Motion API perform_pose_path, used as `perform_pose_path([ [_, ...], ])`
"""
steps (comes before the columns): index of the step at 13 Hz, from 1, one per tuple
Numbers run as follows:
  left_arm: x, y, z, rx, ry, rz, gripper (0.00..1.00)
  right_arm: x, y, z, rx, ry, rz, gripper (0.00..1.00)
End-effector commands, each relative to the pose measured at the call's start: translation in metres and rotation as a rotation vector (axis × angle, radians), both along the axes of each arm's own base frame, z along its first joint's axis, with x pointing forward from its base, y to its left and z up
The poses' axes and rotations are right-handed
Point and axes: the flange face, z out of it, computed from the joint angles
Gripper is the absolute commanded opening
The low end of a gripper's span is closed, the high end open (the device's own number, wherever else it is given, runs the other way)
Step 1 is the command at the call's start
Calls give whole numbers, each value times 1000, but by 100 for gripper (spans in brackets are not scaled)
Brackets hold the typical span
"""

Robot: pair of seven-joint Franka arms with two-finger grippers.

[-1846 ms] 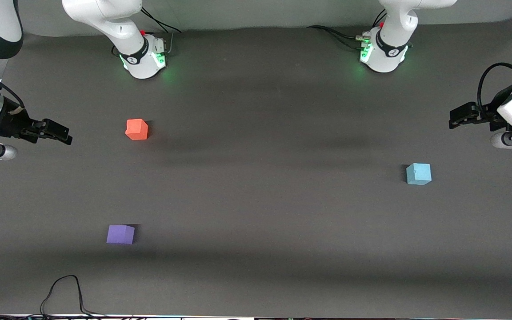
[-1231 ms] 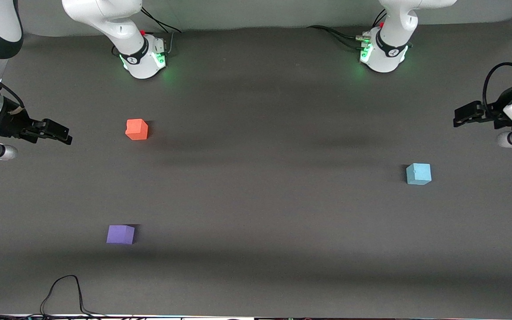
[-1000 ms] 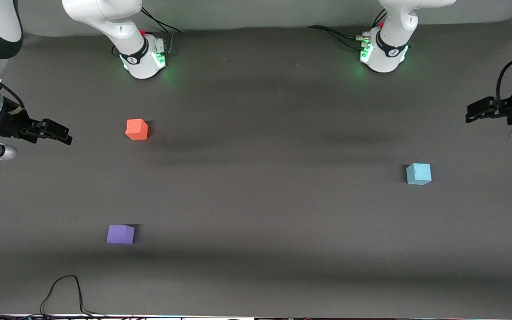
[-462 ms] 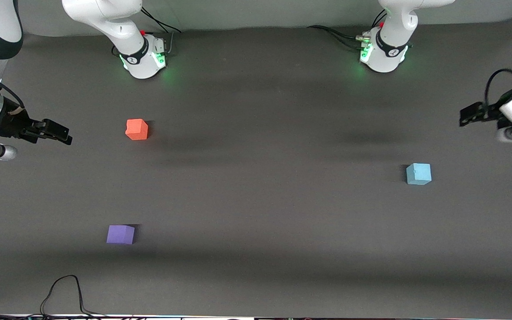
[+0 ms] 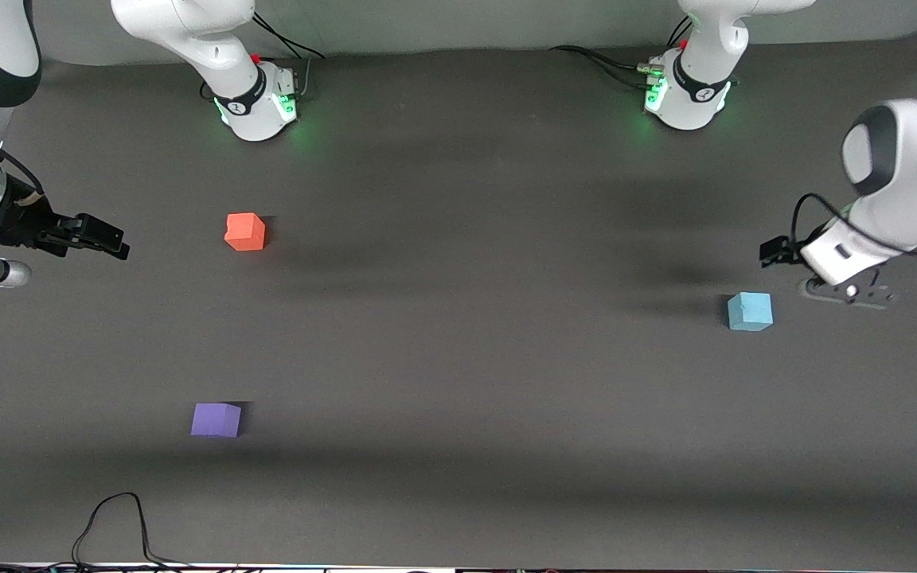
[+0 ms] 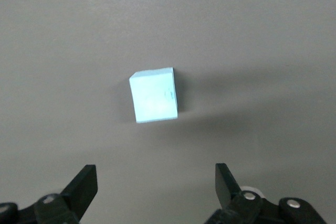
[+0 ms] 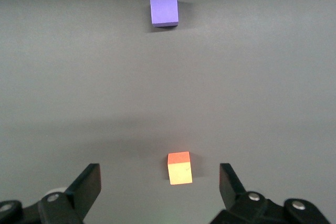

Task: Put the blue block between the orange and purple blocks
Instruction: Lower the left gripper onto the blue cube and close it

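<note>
The blue block (image 5: 749, 311) sits on the table toward the left arm's end. It also shows in the left wrist view (image 6: 153, 102), ahead of the fingers. My left gripper (image 5: 777, 252) (image 6: 156, 188) is open and empty, in the air close to the blue block and apart from it. The orange block (image 5: 244, 231) and the purple block (image 5: 216, 419) sit toward the right arm's end, the purple one nearer the front camera. My right gripper (image 5: 108, 239) (image 7: 160, 183) waits open and empty high in the air, well away from the orange block (image 7: 179, 168). The purple block (image 7: 164, 9) shows farther off.
The dark table mat (image 5: 466, 358) carries only the three blocks. A black cable (image 5: 112, 521) loops onto its front edge near the purple block. The arm bases (image 5: 255, 99) (image 5: 685, 91) stand along the back edge.
My left arm first drew back toward its end of the table, then swung in and brought its gripper close to the blue block. The right arm and the blocks have not moved.
</note>
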Motion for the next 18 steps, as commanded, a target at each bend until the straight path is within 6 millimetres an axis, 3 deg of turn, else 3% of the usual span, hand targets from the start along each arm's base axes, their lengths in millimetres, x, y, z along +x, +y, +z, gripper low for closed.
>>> perform_pose_path([
  [1, -8, 3, -59, 5, -45, -40, 100, 1, -1, 4, -10, 3, 16, 100],
  [3, -10, 2, -100, 4, -65, -47, 100, 1, -1, 4, -10, 3, 16, 100],
  [4, -9, 2, -110, 4, -70, -48, 100, 2, -1, 3, -11, 5, 16, 100],
  [10, -2, 3, -145, 4, -82, -59, 100, 1, -1, 4, -11, 4, 13, 100],
  [11, -1, 4, -144, 5, -82, -55, 95, 2, -1, 3, -11, 5, 13, 100],
  [13, 2, 5, -141, 5, -81, -41, 45, 1, -1, 4, -11, 4, 13, 100],
  [14, 4, 5, -140, 3, -84, -31, 32, 1, -1, 4, -11, 4, 13, 100],
  [18, 11, 5, -136, 4, -93, -30, 30, 2, -1, 3, -11, 5, 14, 100],
])
